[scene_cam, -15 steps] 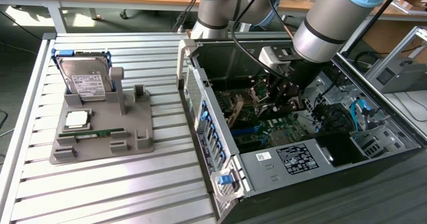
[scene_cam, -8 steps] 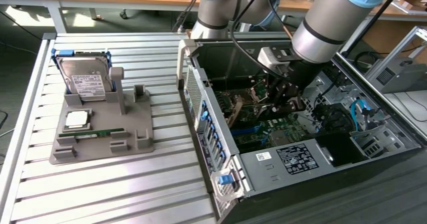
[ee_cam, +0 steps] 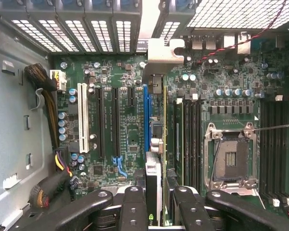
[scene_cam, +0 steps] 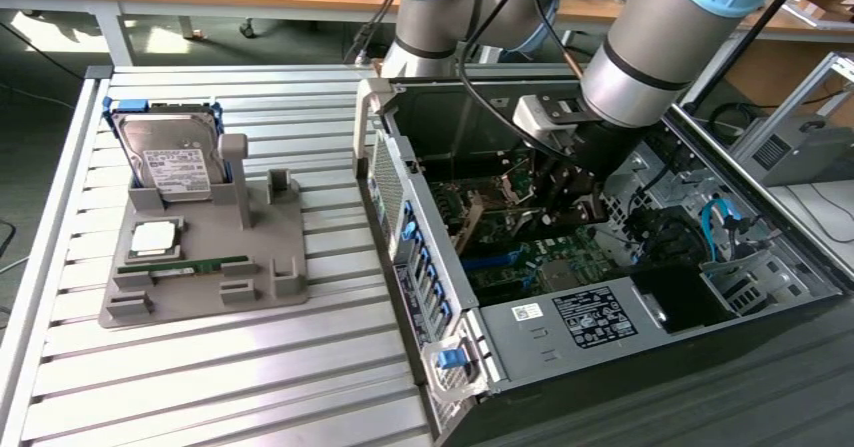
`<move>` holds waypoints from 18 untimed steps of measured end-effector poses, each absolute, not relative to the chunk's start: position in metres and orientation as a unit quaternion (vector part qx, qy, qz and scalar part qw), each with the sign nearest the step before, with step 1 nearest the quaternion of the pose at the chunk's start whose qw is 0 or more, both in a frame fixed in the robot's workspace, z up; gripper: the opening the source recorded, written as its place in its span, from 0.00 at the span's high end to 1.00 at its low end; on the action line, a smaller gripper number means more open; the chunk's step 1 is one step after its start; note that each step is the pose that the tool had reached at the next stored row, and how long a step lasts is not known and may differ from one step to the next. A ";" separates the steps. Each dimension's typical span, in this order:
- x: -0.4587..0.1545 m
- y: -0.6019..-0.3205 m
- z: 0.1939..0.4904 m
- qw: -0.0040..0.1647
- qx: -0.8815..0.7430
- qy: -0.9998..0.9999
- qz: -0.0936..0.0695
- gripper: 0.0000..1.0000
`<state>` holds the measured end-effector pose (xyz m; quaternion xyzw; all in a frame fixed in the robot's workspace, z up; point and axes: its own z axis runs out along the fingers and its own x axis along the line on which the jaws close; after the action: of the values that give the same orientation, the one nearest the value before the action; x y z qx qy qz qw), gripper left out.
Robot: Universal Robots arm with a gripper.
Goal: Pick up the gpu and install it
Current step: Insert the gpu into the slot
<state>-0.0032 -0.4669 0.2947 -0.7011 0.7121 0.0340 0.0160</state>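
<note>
- Exterior view: my pincer is deep in the open computer case, at the exterior view's right (so I think the picking up is done).
- At the exterior view's left, the grey tray holds a hard drive, a chip and a green memory stick.
- Wrist view: my pincer is squeezed on the gpu, seen edge-on.
- The gpu hangs over the green board, just beside the blue slot.
- Its silver bracket is by the case's back wall.
- I think it is not pushed in yet (hard to be sure).
</note>
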 end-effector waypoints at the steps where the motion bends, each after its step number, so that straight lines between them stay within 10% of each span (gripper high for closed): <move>1: -0.003 -0.467 0.295 0.016 -0.701 0.712 0.034 0.73; 18: -0.007 -0.468 0.293 0.016 -0.701 0.712 0.034 0.73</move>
<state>-0.0070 -0.4679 0.2933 -0.7011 0.7121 0.0341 0.0160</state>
